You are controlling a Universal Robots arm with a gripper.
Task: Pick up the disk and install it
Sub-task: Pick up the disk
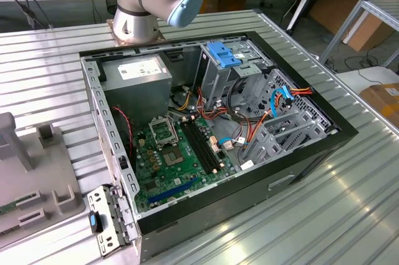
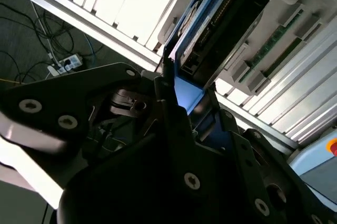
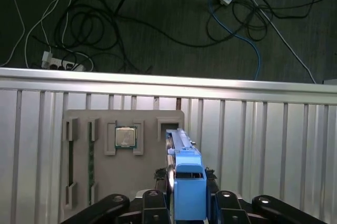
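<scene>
Currently the gripper fingers are clamped on the disk, held edge-on over the grey parts tray. Align its blue carrier frame squarely with the drive cage; tilted entry would likely bind.

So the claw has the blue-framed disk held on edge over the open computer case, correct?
Not over the case. In the first wrist view the claw holds the disk on edge at the grey fixture plate that carries a processor chip, on the slatted table. The blue frame and the on-edge hold are right.
</scene>
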